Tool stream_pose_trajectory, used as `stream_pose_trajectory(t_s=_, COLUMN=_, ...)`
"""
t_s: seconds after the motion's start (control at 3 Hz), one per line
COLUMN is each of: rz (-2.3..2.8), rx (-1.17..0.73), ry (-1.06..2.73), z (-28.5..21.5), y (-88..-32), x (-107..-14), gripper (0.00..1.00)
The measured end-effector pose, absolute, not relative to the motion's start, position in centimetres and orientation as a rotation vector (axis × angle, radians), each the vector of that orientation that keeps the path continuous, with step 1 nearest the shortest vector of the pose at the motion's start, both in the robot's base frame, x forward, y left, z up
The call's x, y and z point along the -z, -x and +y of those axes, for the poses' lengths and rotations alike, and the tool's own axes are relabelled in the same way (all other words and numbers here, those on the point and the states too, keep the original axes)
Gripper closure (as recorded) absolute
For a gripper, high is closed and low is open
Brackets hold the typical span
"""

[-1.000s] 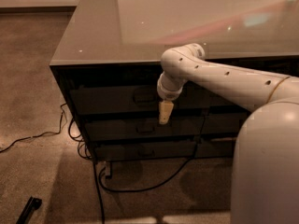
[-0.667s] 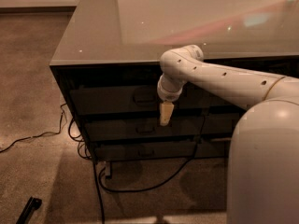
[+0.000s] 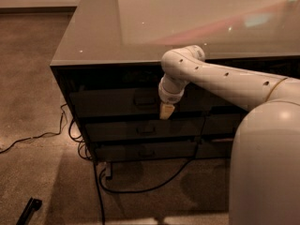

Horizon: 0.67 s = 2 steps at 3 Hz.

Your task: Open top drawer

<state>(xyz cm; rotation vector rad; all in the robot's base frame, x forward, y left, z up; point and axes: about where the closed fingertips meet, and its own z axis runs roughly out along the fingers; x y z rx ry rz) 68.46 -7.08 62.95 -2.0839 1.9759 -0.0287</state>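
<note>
The top drawer (image 3: 108, 102) has a dark front under the grey countertop, and it sits flush with the cabinet face. Its small rectangular pull (image 3: 142, 101) is at the centre. My gripper (image 3: 166, 110) points down in front of the drawer's lower edge, just right of the pull and a little below it. The white arm (image 3: 220, 81) reaches in from the right across the cabinet front and hides the right part of the drawer.
Two thinner dark drawers (image 3: 140, 130) (image 3: 140, 151) with like pulls lie below. The glossy grey countertop (image 3: 140, 27) overhangs them. Black cables (image 3: 98, 186) trail over the floor under and left of the cabinet. A small black object (image 3: 29, 210) lies at bottom left. My white base (image 3: 267, 168) fills the lower right.
</note>
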Motion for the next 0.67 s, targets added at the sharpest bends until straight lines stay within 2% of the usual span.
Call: stream_pose_trajectory(t_s=0.67, rz=1.975, rx=0.001, ry=2.099, z=-7.5, y=-67.1, x=-64.6, gripper=0.88)
